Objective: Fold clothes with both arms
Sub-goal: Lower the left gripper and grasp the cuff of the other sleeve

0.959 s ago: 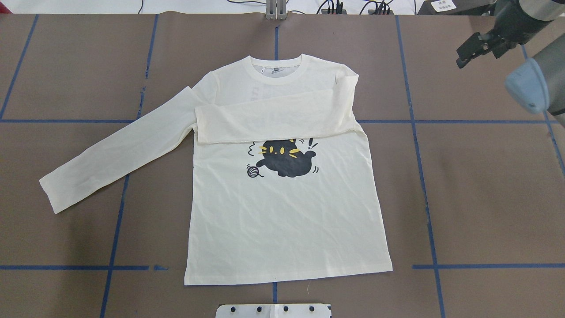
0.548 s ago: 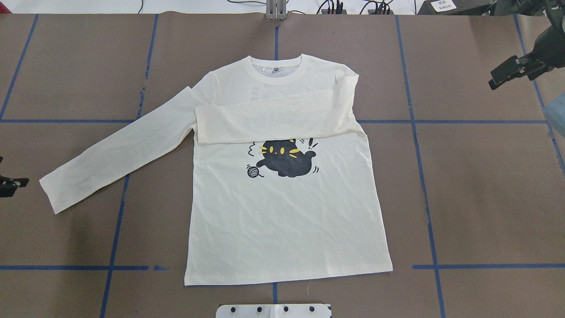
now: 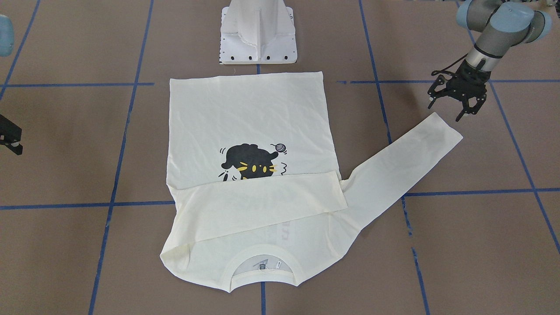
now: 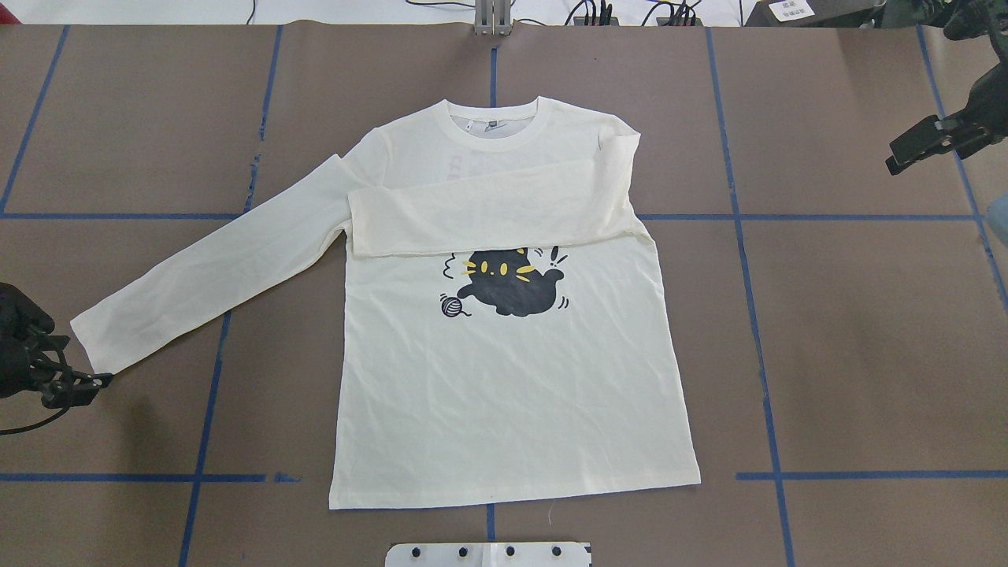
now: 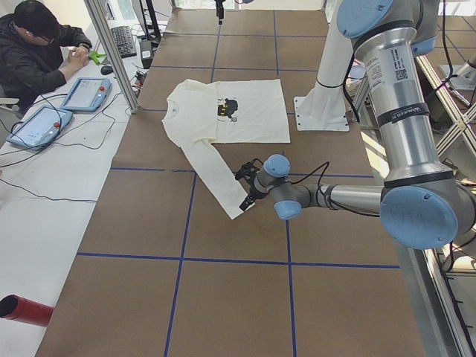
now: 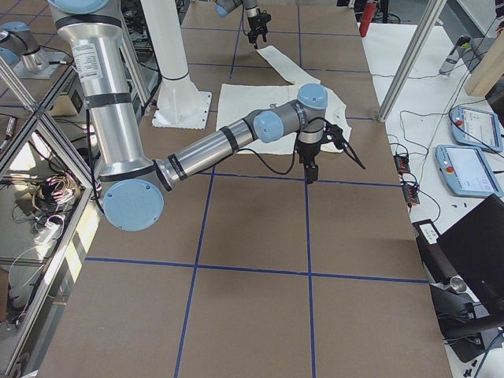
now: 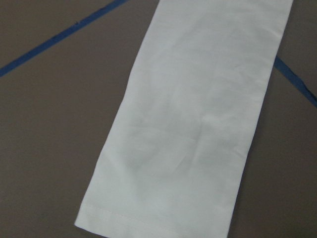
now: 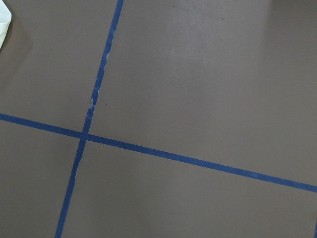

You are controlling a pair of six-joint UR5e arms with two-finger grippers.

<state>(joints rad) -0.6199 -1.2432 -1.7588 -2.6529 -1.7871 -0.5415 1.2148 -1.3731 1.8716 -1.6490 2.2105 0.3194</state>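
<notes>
Brown blue-taped table (image 4: 866, 354) under T-shirt (image 4: 504, 409)

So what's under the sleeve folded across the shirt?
The folded sleeve lies on the T-shirt's chest. The cat print shows just below it and faint lettering above it; whatever print lies between is covered.

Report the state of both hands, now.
Left hand: open, holding nothing, beside the sleeve cuff.
Right hand: open, holding nothing.
</notes>
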